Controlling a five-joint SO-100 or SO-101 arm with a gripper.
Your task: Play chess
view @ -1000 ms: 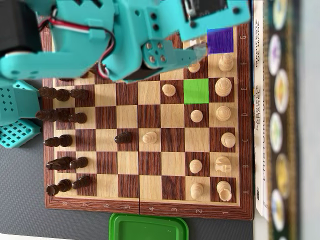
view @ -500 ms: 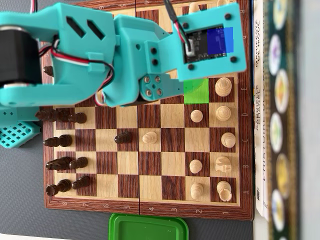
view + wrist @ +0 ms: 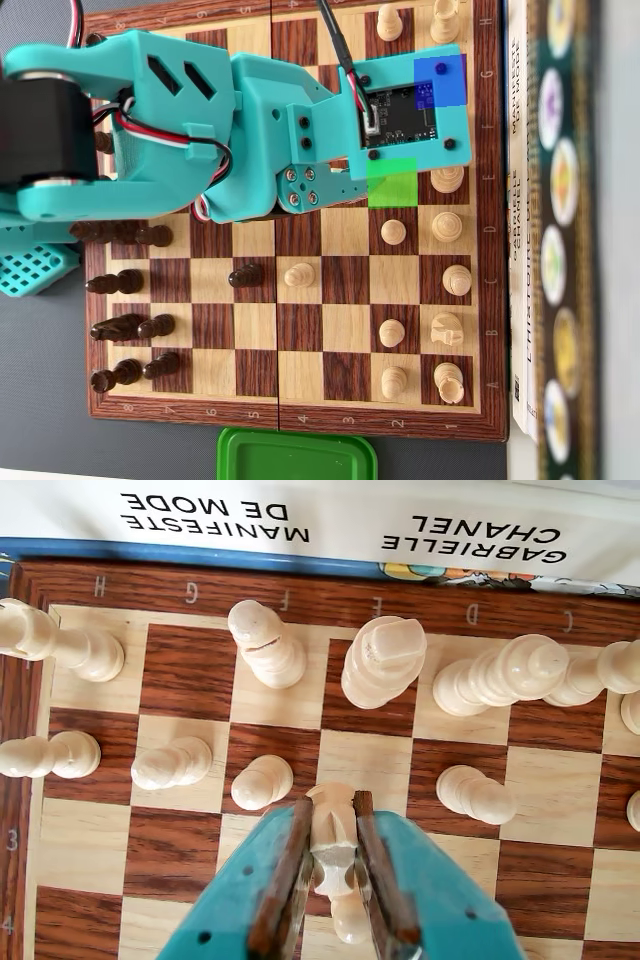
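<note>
Two fingers (image 3: 334, 825) around half-hidden white knight (image 3: 334, 832).

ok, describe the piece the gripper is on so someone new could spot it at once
Find the wooden chessboard, at the edge beside the book lettered GABRIELLE CHANEL. In the wrist view, below the back-rank white pieces, the teal gripper comes up from the bottom edge. The white knight is the only piece pinched between its two fingers; neighbouring pawns stand free.

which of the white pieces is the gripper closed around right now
The light knight between the gripper fingers, low and centre in the wrist view, on the E file. Every other light piece stands free; the nearest, a pawn to its left, is untouched.
</note>
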